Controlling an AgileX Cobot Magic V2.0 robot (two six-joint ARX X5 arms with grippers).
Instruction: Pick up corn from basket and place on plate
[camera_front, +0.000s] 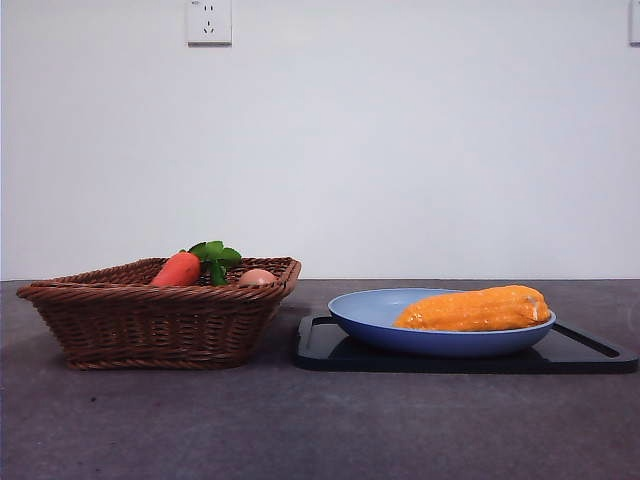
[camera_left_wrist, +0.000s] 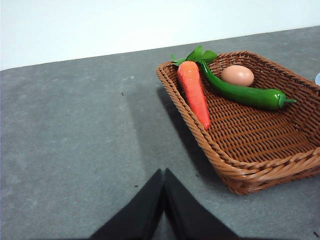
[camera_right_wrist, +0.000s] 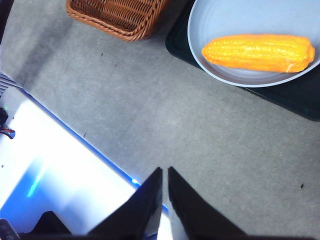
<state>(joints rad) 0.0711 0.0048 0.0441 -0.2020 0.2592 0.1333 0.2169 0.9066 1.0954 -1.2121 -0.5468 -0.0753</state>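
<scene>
The bumpy orange-yellow corn (camera_front: 475, 309) is laid lengthwise on the smooth blue plate (camera_front: 370, 318) — beside the woven wicker basket (camera_front: 150, 325). Left gripper (camera_left_wrist: 163, 175) and right gripper (camera_right_wrist: 164, 172) are clenched, empty.

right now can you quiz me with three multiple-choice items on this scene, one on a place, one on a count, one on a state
1. Where does the corn lie?
A. in the basket
B. on the plate
C. on the bare table

2. How many things lie in the basket?
A. one
B. three
C. five

3. How do the jaws of the left gripper stand?
A. shut, holding nothing
B. clamped on the carrot
C. wide open

Answers:
1. B, the cob rests in the blue plate, which sits on the black tray.
2. B, the left wrist view shows a carrot, a green pepper and an egg.
3. A, the tips meet over the table, apart from the basket.
</scene>
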